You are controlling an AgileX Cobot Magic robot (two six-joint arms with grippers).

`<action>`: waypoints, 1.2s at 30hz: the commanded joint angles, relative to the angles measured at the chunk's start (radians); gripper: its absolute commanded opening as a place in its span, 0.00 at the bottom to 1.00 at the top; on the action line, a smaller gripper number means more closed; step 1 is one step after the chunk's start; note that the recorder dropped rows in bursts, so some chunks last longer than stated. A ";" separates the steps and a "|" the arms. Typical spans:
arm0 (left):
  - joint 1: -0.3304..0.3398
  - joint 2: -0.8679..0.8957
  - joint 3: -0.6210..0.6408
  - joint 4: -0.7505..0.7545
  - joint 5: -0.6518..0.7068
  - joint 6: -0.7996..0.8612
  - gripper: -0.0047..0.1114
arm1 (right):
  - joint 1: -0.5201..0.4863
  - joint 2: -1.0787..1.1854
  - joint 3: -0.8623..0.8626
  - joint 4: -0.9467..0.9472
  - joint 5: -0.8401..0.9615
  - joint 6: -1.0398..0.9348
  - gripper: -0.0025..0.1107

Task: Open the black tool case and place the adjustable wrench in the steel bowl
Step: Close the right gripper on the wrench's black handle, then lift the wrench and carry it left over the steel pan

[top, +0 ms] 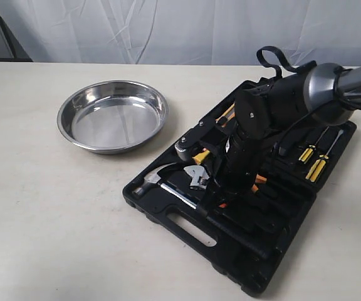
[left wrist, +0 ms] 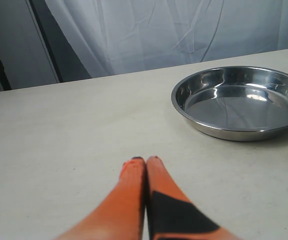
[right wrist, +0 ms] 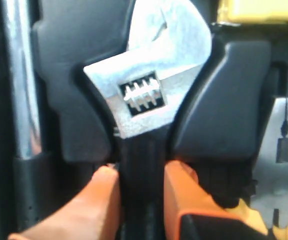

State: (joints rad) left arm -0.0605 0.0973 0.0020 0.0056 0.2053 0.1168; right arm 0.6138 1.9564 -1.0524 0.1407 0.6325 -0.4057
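The black tool case [top: 187,222] lies open on the right of the table, tools set in its moulded slots. The adjustable wrench [top: 198,178] rests in its slot, silver head [right wrist: 149,75] toward the bowl. My right gripper [right wrist: 140,172] reaches down into the case, its orange fingers [right wrist: 101,195] pressed on both sides of the wrench's black handle [right wrist: 143,185]. The steel bowl [top: 113,115] stands empty at the left of the case, also in the left wrist view [left wrist: 241,101]. My left gripper [left wrist: 145,161] is shut on nothing, high over bare table short of the bowl.
A claw hammer [top: 168,188] lies beside the wrench in the case, its chrome shaft [right wrist: 21,90] close to my right fingers. Yellow-handled screwdrivers [top: 312,160] sit at the case's far side. A white curtain [top: 168,31] backs the table.
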 commanded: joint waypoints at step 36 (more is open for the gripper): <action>-0.002 -0.004 -0.002 0.000 -0.011 -0.004 0.04 | 0.006 -0.177 0.017 0.071 -0.009 0.017 0.02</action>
State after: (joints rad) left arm -0.0605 0.0973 0.0020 0.0073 0.2053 0.1168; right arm 0.6177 1.7967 -1.0325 0.2247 0.6327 -0.3867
